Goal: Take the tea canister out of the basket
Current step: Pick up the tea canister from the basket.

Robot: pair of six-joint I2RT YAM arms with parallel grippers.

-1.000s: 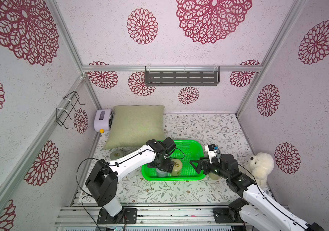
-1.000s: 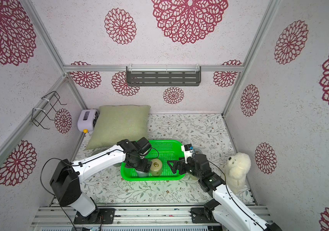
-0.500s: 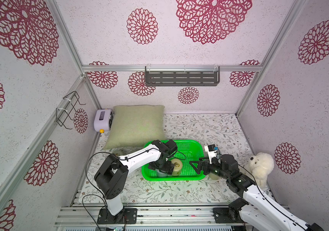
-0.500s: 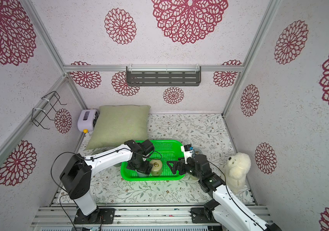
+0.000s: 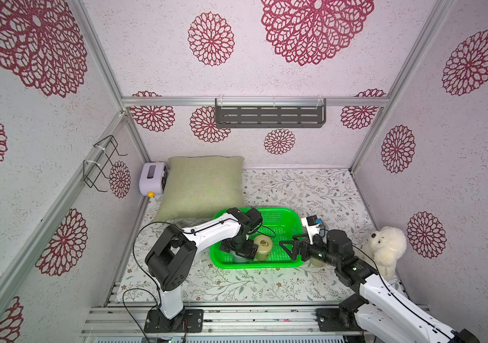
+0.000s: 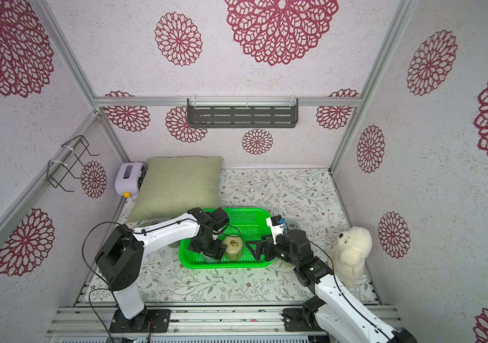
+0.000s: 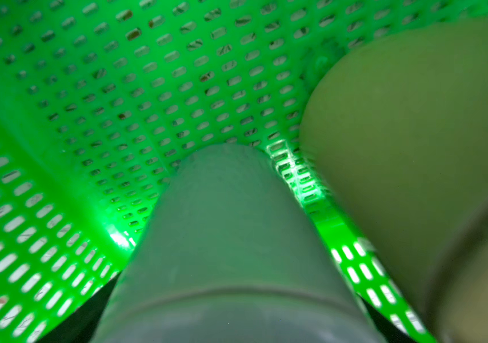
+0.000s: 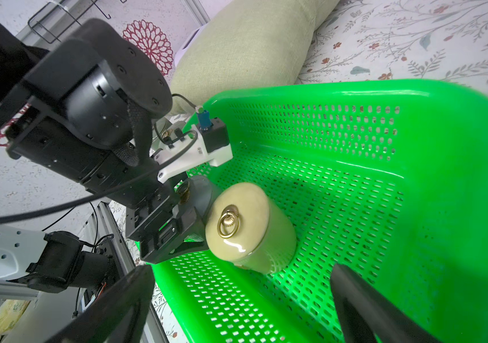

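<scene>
Right wrist view, unlike left wrist, shows the olive canister's (image 8: 254, 237) brass ring (image 8: 227, 222).

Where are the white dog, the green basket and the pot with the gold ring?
white dog (image 5: 386, 257): in a top view, its tummy.
green basket (image 5: 281, 218): in a top view, its far wall.
pot with the gold ring (image 8: 238, 219): right wrist view, its lid.

The basket (image 5: 281, 234) sits on the table (image 5: 296, 190), toward its near edge. In the basket's near left part two canisters stand side by side (whether they touch cannot be told): the left canister (image 7: 228, 237) and the right canister (image 5: 263, 246). The cushion (image 5: 204, 184) lies just behind the basket to the left, with a small appliance (image 5: 152, 178) on its left. The plush toy (image 5: 386, 249) sits right of the basket, by the right wall.
</scene>
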